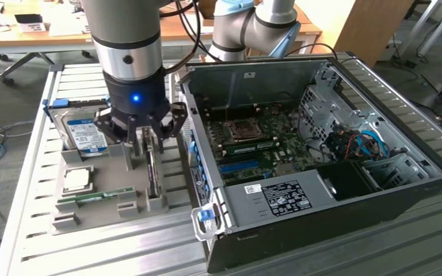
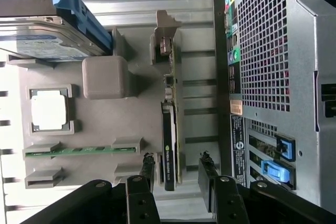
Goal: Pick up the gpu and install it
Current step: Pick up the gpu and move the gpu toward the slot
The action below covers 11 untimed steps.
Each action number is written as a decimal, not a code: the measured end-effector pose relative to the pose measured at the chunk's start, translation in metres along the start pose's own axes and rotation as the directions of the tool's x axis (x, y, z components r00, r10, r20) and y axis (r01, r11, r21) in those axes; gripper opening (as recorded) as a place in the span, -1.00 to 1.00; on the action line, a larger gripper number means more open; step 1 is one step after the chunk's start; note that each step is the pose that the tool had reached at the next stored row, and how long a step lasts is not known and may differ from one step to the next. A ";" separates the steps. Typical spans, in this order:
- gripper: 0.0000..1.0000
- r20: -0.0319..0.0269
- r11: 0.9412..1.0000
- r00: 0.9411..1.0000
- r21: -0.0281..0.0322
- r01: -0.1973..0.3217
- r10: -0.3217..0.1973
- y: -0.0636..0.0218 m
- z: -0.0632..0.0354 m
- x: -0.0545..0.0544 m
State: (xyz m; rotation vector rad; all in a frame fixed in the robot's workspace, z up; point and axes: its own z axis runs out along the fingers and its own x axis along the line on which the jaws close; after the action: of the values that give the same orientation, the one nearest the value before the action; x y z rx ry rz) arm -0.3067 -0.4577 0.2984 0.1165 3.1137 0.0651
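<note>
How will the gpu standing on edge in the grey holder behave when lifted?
The gpu probably stays stiff: it is a flat circuit board with a cooler. Standing on its thin edge in the grey holder, it may tip if nudged sideways. Its exposed components look fragile under a hard pinch.

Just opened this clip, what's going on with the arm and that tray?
One robot arm's hand hangs over a grey tray beside an open computer case. The hand is open, with a finger on each side of the graphics card, which stands on edge in the tray. Gaps show on both sides, so it is not gripped. The card is not yet in the case. A hard drive and memory stick also sit there.
</note>
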 end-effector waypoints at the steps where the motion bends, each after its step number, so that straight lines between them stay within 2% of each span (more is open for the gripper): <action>1: -0.05 0.000 1.000 1.000 0.000 0.000 0.000 0.0000 0.0009 0.000; 11: -0.05 0.000 1.000 1.000 0.000 0.000 0.000 -0.0004 0.0091 0.000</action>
State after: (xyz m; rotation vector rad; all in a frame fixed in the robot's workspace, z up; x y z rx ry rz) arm -0.3067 -0.4577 0.2893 0.1165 3.1139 0.0647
